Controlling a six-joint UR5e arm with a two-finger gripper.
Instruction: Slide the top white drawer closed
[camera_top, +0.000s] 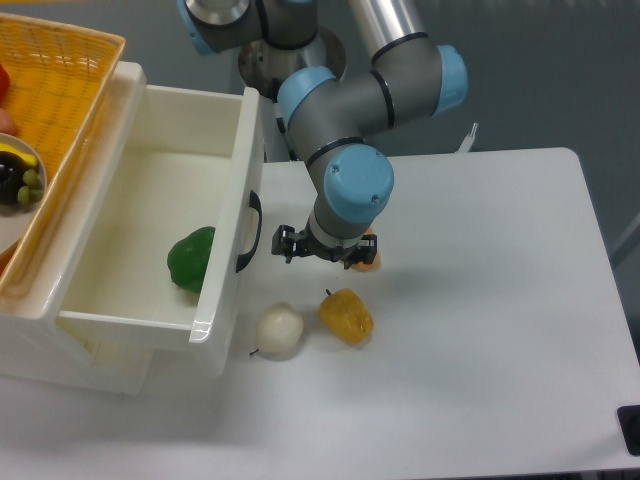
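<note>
The top white drawer (228, 275) stands pulled far out of its cabinet toward the table, with a curved black handle (250, 232) on its front. A green pepper-like object (191, 258) lies inside it. My gripper (318, 250) hangs just right of the drawer front, a short gap from the handle, pointing down at the table. Its dark fingers are spread wide open. Nothing is visibly held.
An orange food piece (366, 260) peeks out behind the gripper. A yellow pepper (346, 316) and a white onion-like item (279, 331) lie on the table (480, 300) below the gripper. A yellow woven basket (50, 90) with food sits on the cabinet top left.
</note>
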